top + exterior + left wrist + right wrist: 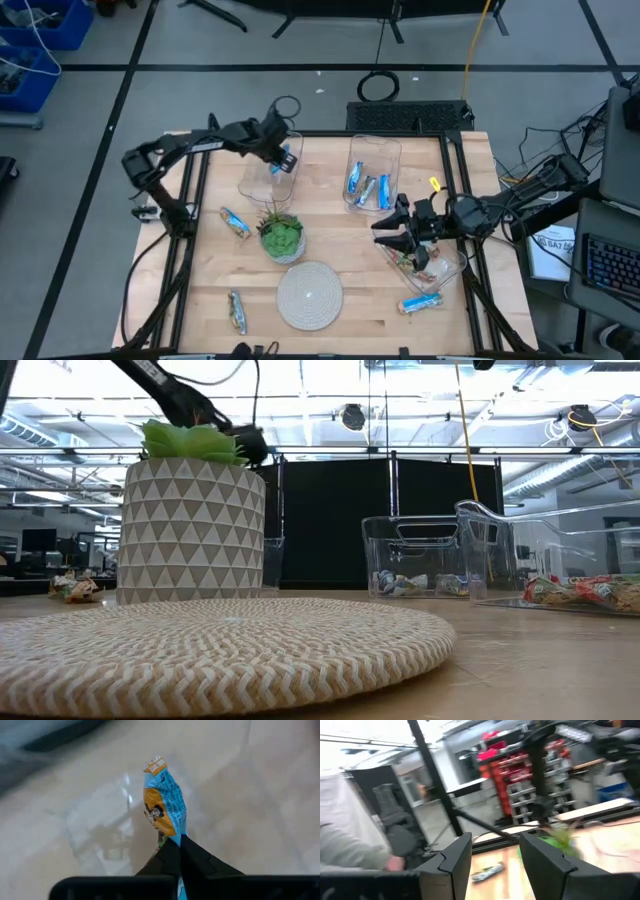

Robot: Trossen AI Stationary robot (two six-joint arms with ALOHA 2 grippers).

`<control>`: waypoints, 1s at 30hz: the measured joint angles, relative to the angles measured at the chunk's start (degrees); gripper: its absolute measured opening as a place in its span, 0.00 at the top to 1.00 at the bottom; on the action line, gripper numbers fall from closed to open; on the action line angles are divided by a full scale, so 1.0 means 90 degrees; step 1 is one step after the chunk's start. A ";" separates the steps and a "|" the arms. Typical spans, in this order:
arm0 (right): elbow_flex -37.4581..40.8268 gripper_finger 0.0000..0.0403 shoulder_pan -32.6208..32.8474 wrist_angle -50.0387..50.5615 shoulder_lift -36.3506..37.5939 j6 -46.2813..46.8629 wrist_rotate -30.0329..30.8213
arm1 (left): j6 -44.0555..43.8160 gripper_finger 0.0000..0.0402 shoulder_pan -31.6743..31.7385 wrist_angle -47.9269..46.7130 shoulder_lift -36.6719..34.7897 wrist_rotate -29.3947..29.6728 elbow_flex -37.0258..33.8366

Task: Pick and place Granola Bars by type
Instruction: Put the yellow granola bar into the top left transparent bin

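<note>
Fingers of the left gripper (179, 851) are pinching shut on the lower end of a bright blue bar (165, 802), which is sticking up past the fingertips with its crimped orange-edged end farthest from them. From above, this left gripper (283, 155) is hanging over the far-left clear bin (262, 185), with the blue bar (287, 158) showing at its tip, over the bin's opening.

Across the table, the right gripper (400, 237) is hovering over the near-right bin (452, 272), its fingers (455, 860) standing apart with nothing between them. Under and beside it, multicoloured bars (408, 262) are lying in that bin. The far middle bin (375, 148) is holding several blue-silver bars (365, 184).

Outside the bins, one blue bar (236, 223) is lying on the table (470, 170) just left of the potted plant (281, 236), another bar (237, 311) is lying near the front edge left of the round woven mat (309, 295), and a third blue bar (421, 302) is lying at the front right, just in front of the near-right bin.
</note>
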State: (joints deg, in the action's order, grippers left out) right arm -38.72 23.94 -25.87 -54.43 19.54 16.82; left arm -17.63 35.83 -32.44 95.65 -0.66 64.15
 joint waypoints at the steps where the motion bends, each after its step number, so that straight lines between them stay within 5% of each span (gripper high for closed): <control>1: 0.0000 0.61 0.0000 -0.0034 -0.0002 0.0055 -0.0160 | 0.0089 0.95 0.0018 -0.0132 0.0131 -0.0193 0.0082; 9: 0.0000 0.61 0.0010 -0.0092 -0.0002 0.0231 -0.0740 | 0.0363 0.70 -0.0043 -0.0448 0.0243 -0.0771 0.0498; 14: 0.0000 0.61 0.0010 0.0179 -0.0002 0.0209 -0.0760 | 0.0802 0.53 -0.0324 -0.2021 -0.0046 -0.1570 0.1279; 22: 0.0000 0.61 0.0001 0.1116 -0.0002 0.0154 -0.0883 | 0.3925 0.49 -0.2266 -0.6139 -0.1135 -0.1318 0.2355; 30: 0.0000 0.61 0.0042 0.1354 -0.0002 0.0388 -0.1567 | 0.3853 0.48 -0.4403 -0.6323 -0.2121 -0.0136 0.1688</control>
State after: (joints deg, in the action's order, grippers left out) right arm -38.72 24.32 -13.68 -54.46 23.03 2.72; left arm 17.05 -3.79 -89.35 76.56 -1.88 79.34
